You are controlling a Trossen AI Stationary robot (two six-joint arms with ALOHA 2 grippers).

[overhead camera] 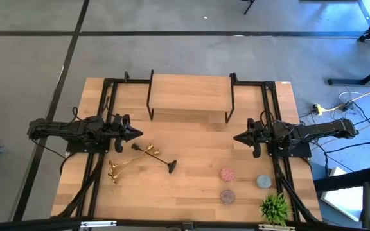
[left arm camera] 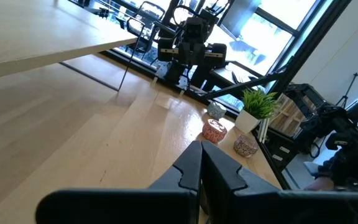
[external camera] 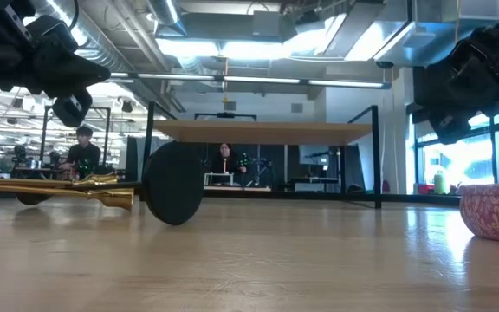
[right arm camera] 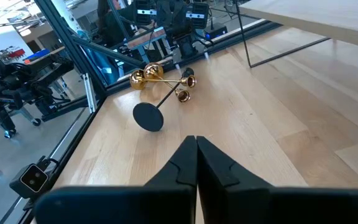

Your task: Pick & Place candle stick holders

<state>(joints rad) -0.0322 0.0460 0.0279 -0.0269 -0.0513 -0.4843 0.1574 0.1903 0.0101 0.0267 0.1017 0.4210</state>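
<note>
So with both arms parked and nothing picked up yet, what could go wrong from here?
The black candle stick holder and the two gold candle stick holders lie on their sides, stems crossing in a heap. A grasp on one would likely drag or roll another. The thin stems lie flat on the table, so the fingers may slip or scrape the wood. The left gripper is shut and hangs nearest; it must open before it descends. The right gripper, also shut, waits far off.

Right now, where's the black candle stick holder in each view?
High view: black candle stick holder lying left of centre, base toward the table's middle.
Low view: its round base on edge, left of centre.
Left wrist view: not in it.
Right wrist view: base mid-frame.
Shared landmark: gold holders crossing it.
</note>
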